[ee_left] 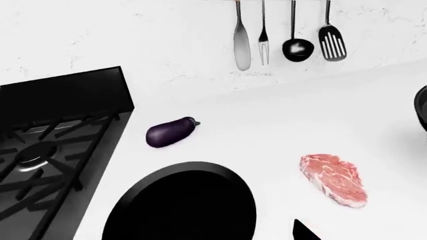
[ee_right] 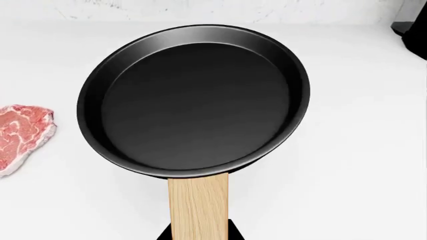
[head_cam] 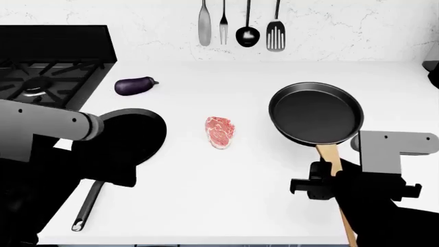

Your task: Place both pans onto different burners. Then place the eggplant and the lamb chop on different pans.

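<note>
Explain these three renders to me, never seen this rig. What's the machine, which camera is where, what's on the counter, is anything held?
It is a simulated two-armed wheeled robot at a kitchen counter. The wide picture comes from its head camera, looking down over both arms. The other two come from cameras near each gripper.

On the white counter lie an eggplant beside the stove, a lamb chop in the middle, a flat black pan under the left arm, and a deeper pan with a wooden handle. Utensils hang on the wall.

The right gripper sits at the wooden handle; whether it is clamped is unclear. The left gripper is partly visible over the flat black pan. Both pans are off the burners.
</note>
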